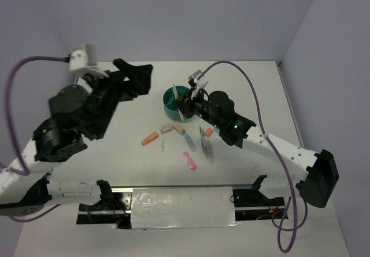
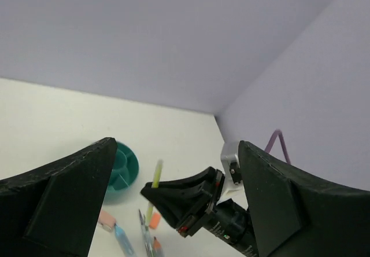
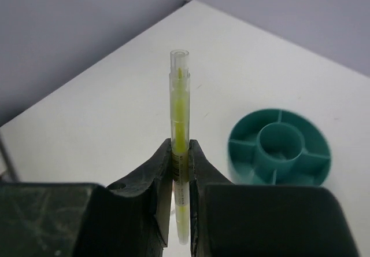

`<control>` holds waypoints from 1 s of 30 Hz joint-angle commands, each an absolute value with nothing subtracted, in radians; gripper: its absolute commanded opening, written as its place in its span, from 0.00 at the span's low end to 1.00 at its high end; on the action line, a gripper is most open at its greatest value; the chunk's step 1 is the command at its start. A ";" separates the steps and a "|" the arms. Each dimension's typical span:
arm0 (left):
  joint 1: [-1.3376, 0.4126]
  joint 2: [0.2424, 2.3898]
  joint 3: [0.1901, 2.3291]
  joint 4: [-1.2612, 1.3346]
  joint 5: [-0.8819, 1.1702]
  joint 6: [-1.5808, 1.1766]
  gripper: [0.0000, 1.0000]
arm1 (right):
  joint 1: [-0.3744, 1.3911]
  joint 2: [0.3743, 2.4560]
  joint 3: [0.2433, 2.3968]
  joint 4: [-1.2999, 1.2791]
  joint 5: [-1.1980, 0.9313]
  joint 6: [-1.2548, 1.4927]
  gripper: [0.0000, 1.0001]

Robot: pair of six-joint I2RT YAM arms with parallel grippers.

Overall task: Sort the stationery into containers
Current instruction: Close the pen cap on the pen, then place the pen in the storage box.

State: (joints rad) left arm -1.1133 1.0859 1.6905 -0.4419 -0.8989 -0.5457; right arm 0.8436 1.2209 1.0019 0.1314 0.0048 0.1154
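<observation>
A: From overhead, which arm is on the job?

B: The right gripper [image 1: 184, 102]. It sits at the rim of the round teal plastic organizer [image 1: 169, 110], a low tub split into compartments round a central cup. It is clamped on a slim clear plastic pen with a yellow-green core [image 1: 181, 114]. The left gripper [image 1: 134, 79] hangs raised, well off on the organizer's other side, so the right one is plainly nearer. The loose stationery [image 1: 173, 129], pastel pens and stubby pieces, lies on the white table [image 1: 133, 147], back from the right gripper's tips towards the arm bases.

A: And the left wrist camera?

B: Its own jaws stand wide apart with nothing between them. Through the gap the pen stands near upright across the right gripper's tips. The organizer is on the table just beyond it.

A: The right wrist camera?

B: The fingers [image 3: 156, 170] pinch the pen below its middle. Its long axis runs crosswise to them, one end above the tips and one below. The organizer lies lower down and off to the right of the tips, and its compartments look bare.

A: So the coming move?

B: I'd judge a short shift to the right of the tips to bring the pen's lower end over a compartment, then a release. The pen hangs end-down, so no turning should be needed. Catching the rim is the risk.
</observation>
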 commanded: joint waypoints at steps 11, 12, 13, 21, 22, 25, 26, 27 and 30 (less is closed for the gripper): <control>-1.112 0.674 1.140 -0.537 -0.765 -0.507 0.99 | 0.612 1.679 1.110 0.827 -0.066 0.046 0.00; -1.112 0.654 1.093 -0.535 -0.752 -0.511 0.99 | 0.609 1.698 1.114 0.863 -0.080 0.037 0.00; -1.112 0.617 1.069 -0.523 -0.733 -0.512 0.99 | 0.607 1.715 1.121 0.880 -0.077 0.020 0.00; -1.112 0.594 0.937 -0.462 -0.663 -0.494 0.99 | 0.578 1.851 1.221 0.868 -0.112 0.017 0.00; -1.112 0.607 0.930 -0.457 -0.667 -0.503 0.99 | 0.577 1.865 1.209 0.876 -0.107 0.021 0.00; -1.112 0.641 0.933 -0.454 -0.676 -0.517 0.99 | 0.574 1.885 1.184 0.920 -0.103 0.041 0.00; -1.112 0.647 0.933 -0.453 -0.673 -0.517 0.99 | 0.574 1.891 1.171 0.929 -0.103 0.046 0.00; -1.112 0.652 0.931 -0.445 -0.670 -0.515 0.99 | 0.574 1.896 1.164 0.945 -0.106 0.051 0.00; -1.112 0.660 0.928 -0.446 -0.678 -0.520 0.99 | 0.572 1.899 1.128 0.986 -0.106 0.075 0.02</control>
State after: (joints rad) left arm -1.1114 0.6586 0.9264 -0.4995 -0.6807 -0.5045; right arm 0.5793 1.8862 1.1553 0.8650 -0.0956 0.0536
